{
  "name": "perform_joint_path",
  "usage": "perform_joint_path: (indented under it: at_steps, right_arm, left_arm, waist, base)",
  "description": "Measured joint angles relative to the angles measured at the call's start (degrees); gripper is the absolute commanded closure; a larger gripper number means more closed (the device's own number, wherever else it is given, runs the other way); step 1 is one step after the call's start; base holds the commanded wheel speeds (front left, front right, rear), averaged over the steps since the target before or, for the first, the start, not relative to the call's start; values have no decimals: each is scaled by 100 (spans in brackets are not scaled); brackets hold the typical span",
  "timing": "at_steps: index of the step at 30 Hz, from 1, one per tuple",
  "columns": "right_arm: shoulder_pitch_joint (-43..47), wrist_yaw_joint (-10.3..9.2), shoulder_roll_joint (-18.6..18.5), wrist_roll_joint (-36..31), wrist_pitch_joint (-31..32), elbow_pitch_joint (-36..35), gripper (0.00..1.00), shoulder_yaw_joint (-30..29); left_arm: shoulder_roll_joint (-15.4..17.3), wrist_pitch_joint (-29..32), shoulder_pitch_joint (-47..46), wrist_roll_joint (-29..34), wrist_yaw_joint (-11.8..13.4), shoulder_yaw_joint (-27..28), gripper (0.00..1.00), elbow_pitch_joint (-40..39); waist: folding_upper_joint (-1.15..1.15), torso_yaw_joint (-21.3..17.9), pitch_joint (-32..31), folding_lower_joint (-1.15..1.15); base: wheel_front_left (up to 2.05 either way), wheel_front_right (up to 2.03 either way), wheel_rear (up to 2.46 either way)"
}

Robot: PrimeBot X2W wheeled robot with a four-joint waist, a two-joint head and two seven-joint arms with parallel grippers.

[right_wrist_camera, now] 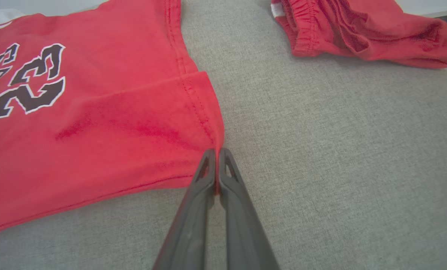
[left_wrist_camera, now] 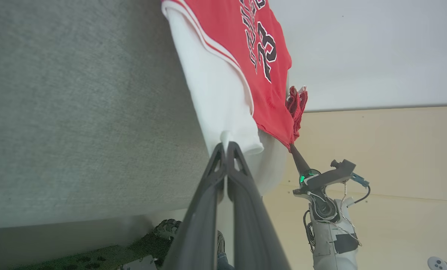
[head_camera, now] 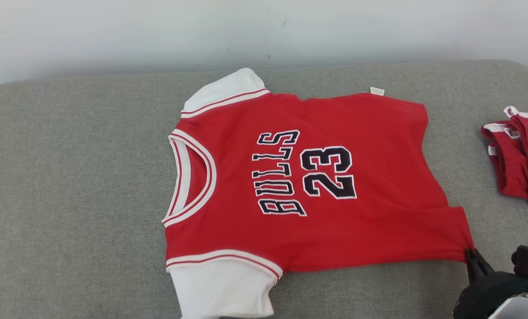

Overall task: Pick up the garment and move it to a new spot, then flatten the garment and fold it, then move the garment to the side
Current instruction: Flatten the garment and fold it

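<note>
Head view: the red jersey (head_camera: 317, 177) lies spread, number side up, on the grey padded surface (head_camera: 68, 199). The right jaws are pinched shut on its hem corner, with all the cloth stretching away ahead of and to the left of them. A second red garment (head_camera: 518, 155) lies beyond the jaws to their right, apart from the jersey. The near white sleeve (head_camera: 224, 288) runs off the bottom edge.

Left wrist view: the left jaws are closed on the very edge of that white sleeve, and the jersey extends straight ahead of the tips. How much fabric sits between them is hard to make out.

Right wrist view: the right jaws grip the hem corner at its stitched seam. A raised crease runs left from the tips.

Both holds look shallow, so a quick lift could let a corner slip free. Uneven pulling between the arms would probably skew the jersey or deepen that crease.
</note>
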Motion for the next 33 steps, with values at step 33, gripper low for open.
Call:
perform_joint_path:
  at_steps: [33]
  right_arm:
    - [202, 0, 23, 528, -304, -322, 100, 120]
  left_arm:
    - [-910, -1518, -1412, 2326, -259, -180, 100, 848]
  waist:
    - [1, -62, 149, 1]
  base:
    - [0, 0, 0]
